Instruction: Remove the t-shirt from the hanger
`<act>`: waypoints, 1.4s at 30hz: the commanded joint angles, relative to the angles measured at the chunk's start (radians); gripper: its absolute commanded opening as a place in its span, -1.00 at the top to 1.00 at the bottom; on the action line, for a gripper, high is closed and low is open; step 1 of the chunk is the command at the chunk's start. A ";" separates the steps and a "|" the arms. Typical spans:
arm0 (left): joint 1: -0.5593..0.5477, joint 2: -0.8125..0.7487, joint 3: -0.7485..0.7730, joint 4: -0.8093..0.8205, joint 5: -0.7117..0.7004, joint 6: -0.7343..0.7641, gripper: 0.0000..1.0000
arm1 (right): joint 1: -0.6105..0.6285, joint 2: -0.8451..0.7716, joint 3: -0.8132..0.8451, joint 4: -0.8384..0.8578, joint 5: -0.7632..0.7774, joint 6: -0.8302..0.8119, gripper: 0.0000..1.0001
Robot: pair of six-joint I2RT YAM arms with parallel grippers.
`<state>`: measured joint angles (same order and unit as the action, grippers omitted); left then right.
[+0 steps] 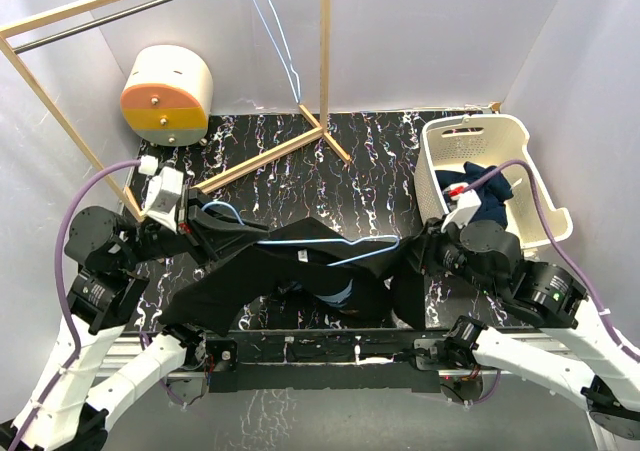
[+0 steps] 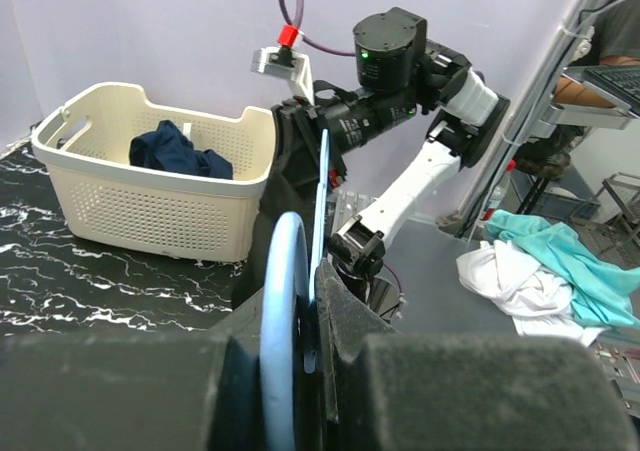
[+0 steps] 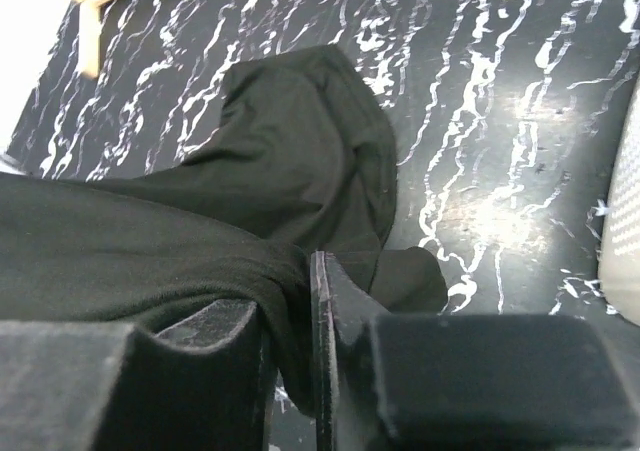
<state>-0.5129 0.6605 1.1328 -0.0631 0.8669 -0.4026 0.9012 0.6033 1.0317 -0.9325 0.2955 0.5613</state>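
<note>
The left gripper (image 2: 300, 316) is closed on the hook end of the light-blue hanger (image 1: 320, 239). The right gripper (image 3: 292, 311) is clamped on a fold of the black t-shirt (image 1: 260, 276). The hanger's long axis runs roughly level from the left gripper toward the white basket (image 1: 475, 121), its far shoulder pointing at the basket's near corner. The t-shirt is stretched along the same line between the two grippers, sagging under the wire on the side away from the basket. A navy cloth (image 1: 490, 199) lies inside the basket, which stands on the black marbled table (image 1: 380, 161).
</note>
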 commanded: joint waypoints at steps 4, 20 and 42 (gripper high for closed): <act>-0.001 0.043 0.008 -0.043 -0.076 0.053 1.00 | -0.001 0.029 0.097 0.067 -0.242 -0.140 0.16; 0.000 0.123 -0.062 0.079 0.158 -0.039 1.00 | -0.002 0.188 0.345 0.140 -0.700 -0.396 -0.01; -0.001 0.127 -0.062 -0.121 -0.228 0.079 -0.28 | -0.001 0.255 0.277 0.124 -0.565 -0.380 0.84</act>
<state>-0.5144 0.8196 1.0599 -0.0441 0.8886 -0.4057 0.9073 0.9081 1.2659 -0.8047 -0.4500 0.1558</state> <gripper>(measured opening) 0.544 0.088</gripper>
